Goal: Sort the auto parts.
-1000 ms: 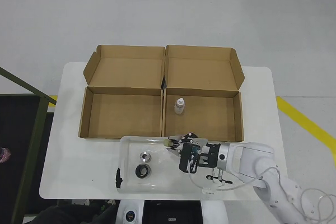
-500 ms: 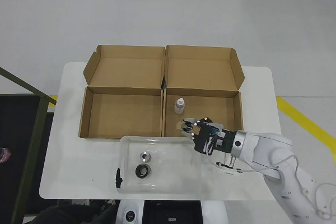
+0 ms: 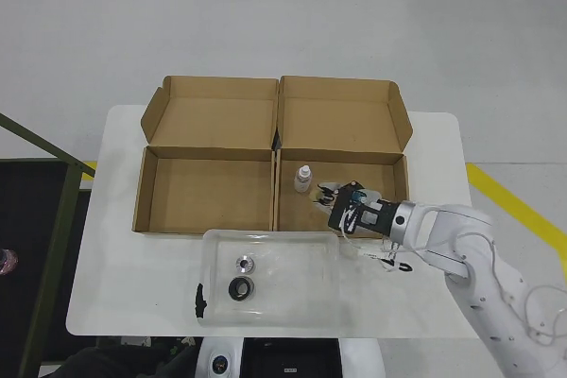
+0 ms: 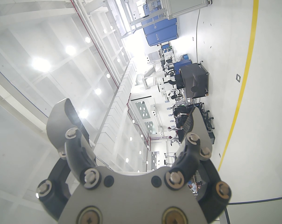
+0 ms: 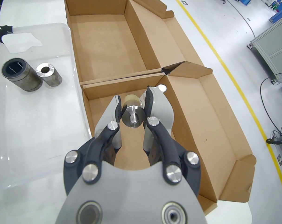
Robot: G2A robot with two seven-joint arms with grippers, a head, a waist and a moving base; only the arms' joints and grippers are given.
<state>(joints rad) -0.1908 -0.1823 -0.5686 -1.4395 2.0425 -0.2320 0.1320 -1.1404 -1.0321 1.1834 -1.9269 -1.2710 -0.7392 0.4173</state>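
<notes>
- The right gripper (image 5: 134,97) is clamped on a small metal part (image 5: 132,114), a short cylinder with a threaded stud at one end and a tan end piece at the other. The part lies lengthwise between the two dark finger pads.
- In the top view, the right gripper (image 3: 325,196) hangs just beyond the far right edge of the clear plastic tray (image 3: 265,235). It is over the floor of the cardboard box (image 3: 387,203) that touches that edge.
- A small white bottle-shaped part (image 3: 304,179) stands upright in the same box, slightly farther from the tray than the gripper and just beside its fingertips.
- A second cardboard box (image 3: 208,194), lid flap open, sits behind the tray's left half, touching the first box.
- Inside the tray, near its left end, two short cylinders stand upright close together: a shiny silver sleeve (image 3: 242,265) and a darker ring-shaped bearing (image 3: 239,287). The bearing is nearer the tray's front edge.
- In the right wrist view, the dark bearing (image 5: 20,74) and silver sleeve (image 5: 49,74) stand side by side, almost touching.
- The tray and both boxes rest on a white table (image 3: 123,236).
- The left gripper (image 4: 130,108) points out across a bright hall, a little above level, its fingers spread wide with nothing between them.
</notes>
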